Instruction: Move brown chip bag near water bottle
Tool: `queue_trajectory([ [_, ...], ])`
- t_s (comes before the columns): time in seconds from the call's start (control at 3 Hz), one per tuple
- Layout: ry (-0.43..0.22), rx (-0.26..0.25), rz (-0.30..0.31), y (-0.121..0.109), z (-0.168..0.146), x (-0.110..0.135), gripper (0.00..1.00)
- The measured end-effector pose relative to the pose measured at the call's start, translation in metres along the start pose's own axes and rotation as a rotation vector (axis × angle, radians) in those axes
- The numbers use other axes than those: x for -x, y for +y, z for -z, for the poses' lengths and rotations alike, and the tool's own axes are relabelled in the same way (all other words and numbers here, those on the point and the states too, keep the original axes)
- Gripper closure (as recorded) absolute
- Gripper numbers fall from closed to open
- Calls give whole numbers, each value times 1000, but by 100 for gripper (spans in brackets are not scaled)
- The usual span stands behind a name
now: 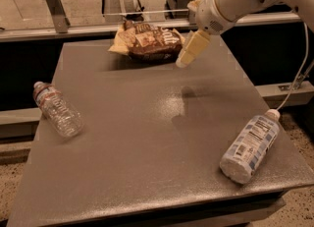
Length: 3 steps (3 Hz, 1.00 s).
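The brown chip bag (147, 40) lies crinkled at the far edge of the grey table (147, 137), near the middle. The water bottle (56, 108), clear and ribbed with reddish print, lies on its side at the table's left edge. My gripper (188, 54) hangs from the white arm that comes in from the upper right. It hovers above the table just right of the chip bag and holds nothing.
A bigger bottle with a white-and-blue label (250, 145) lies on its side near the table's right front corner. A metal rail (98, 24) runs behind the table's far edge. A cable (299, 78) hangs at the right.
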<state>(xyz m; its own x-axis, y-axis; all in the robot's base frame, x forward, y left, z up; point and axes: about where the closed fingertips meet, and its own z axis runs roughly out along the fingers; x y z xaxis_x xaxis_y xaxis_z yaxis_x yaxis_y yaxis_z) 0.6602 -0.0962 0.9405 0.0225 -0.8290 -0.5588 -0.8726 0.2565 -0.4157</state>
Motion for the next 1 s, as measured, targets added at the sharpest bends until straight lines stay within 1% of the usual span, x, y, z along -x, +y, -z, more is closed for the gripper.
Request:
queue_trajectory([
  [0.33, -77, -4, -25, -19, -32, 7, 0],
  [0.67, -115, 4, -56, -29, -65, 6, 0],
  [1.0, -140, 13, -94, -35, -91, -1, 0],
])
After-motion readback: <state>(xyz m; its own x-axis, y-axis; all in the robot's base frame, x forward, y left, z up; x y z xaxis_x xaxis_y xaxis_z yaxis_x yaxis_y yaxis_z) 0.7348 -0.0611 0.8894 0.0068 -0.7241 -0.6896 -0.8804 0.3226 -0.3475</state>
